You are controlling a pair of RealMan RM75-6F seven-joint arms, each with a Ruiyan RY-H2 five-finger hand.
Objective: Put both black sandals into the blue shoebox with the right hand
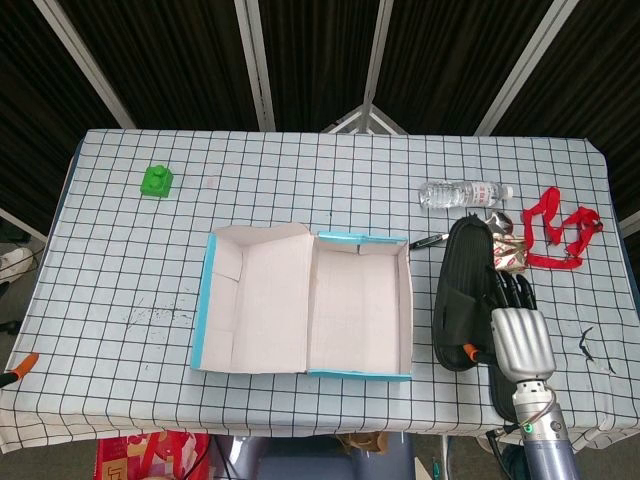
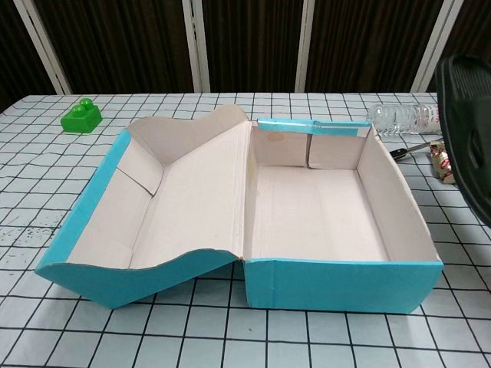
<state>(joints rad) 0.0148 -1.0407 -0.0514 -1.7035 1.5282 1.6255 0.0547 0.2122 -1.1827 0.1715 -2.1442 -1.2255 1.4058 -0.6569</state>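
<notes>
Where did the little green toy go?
The green toy block sits near the table's far left corner in the head view, well apart from the blue shoebox; the chest view shows it beyond the open lid.

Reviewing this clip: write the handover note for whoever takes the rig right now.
Right hand: grips the black sandals, raised off the table, right of the blue shoebox.
Left hand: just in view at the head view's left edge.
Shoebox: open, nothing inside, lid folded out to the left.
Done: sandals picked up.
Left: carry them over the box's right wall, lower them in, release. Whether both sandals are securely held I cannot tell.
</notes>
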